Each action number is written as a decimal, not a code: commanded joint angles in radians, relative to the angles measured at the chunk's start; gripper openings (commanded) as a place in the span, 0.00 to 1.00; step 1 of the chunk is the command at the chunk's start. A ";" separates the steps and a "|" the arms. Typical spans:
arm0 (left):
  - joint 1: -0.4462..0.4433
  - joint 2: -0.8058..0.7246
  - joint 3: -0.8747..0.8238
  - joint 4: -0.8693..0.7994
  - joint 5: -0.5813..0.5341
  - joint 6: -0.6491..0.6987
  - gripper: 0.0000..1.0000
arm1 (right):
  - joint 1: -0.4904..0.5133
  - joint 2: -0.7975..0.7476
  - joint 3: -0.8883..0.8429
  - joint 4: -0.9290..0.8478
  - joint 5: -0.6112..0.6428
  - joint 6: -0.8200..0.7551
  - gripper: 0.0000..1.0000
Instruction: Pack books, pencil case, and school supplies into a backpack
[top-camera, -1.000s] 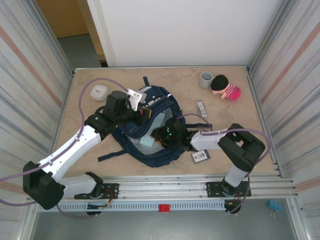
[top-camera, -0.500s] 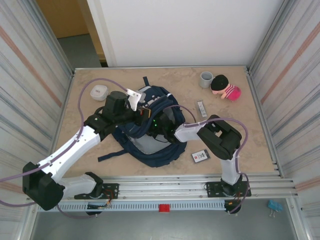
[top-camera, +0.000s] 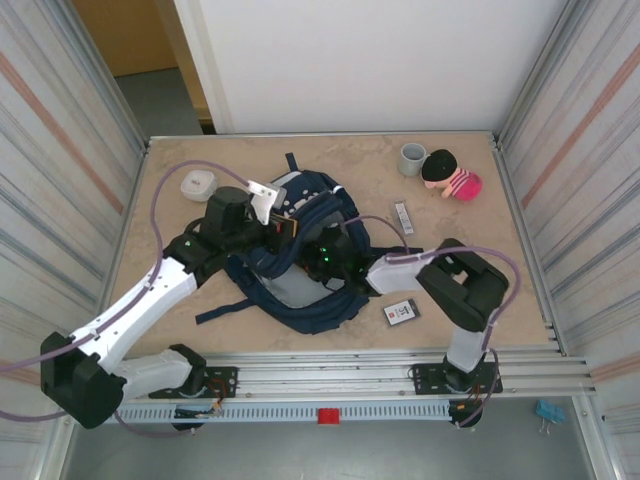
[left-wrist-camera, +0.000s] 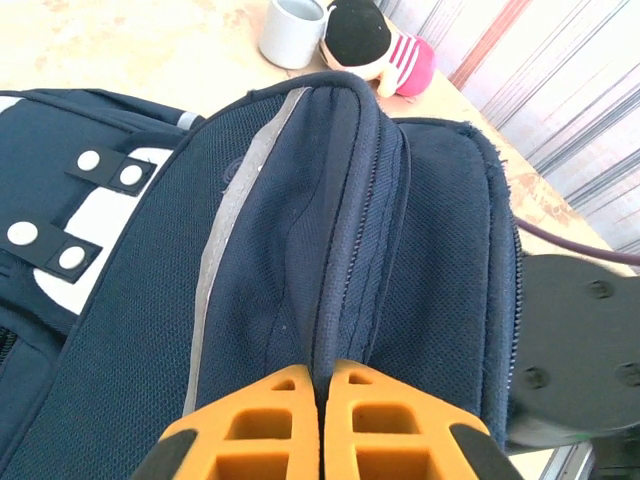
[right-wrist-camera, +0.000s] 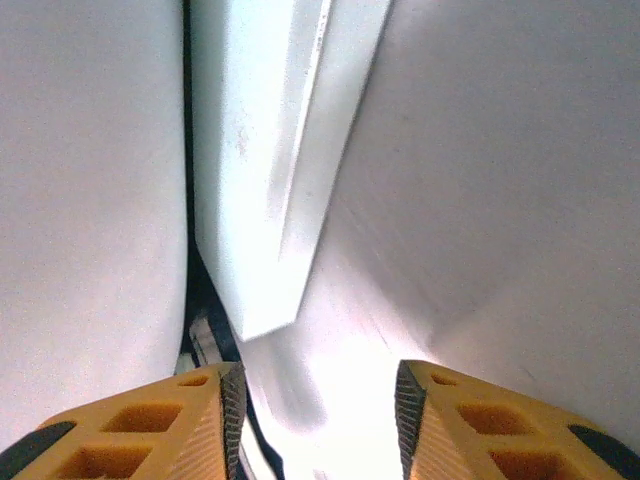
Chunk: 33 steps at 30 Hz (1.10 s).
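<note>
The navy backpack (top-camera: 335, 300) lies open in the middle of the table. My left gripper (top-camera: 285, 228) is shut on the backpack's zipper rim (left-wrist-camera: 335, 290) and holds the opening up; the white snap patches (left-wrist-camera: 70, 215) lie to its left. My right gripper (top-camera: 320, 262) reaches inside the bag, its fingertips hidden from above. In the right wrist view the gripper (right-wrist-camera: 320, 400) is open against the grey lining (right-wrist-camera: 480, 180), with the pale teal book (right-wrist-camera: 265, 150) lying just beyond the fingers, untouched. The black labelled rectangle (top-camera: 401, 311) and the grey-white bar (top-camera: 403, 217) lie on the table to the right.
A grey cup (top-camera: 412, 158) and a doll (top-camera: 452, 176) stand at the back right. The rounded white box (top-camera: 199, 184) sits at the back left. A dark strap (top-camera: 222, 308) trails from the bag toward the front. Metal walls close both sides.
My right gripper carried the teal book from the bag's mouth deep inside, let go of it and drew back slightly. The left gripper kept its hold on the rim.
</note>
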 joint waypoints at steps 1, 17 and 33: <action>0.011 -0.061 -0.013 0.076 -0.019 -0.009 0.00 | -0.029 -0.145 -0.048 -0.176 0.002 -0.103 0.49; 0.029 -0.100 -0.061 0.072 -0.031 -0.034 0.00 | -0.551 -0.294 0.266 -1.139 -0.051 -0.920 0.72; 0.044 -0.075 -0.064 0.075 -0.021 -0.042 0.00 | -0.662 0.183 0.582 -1.216 0.101 -1.238 0.78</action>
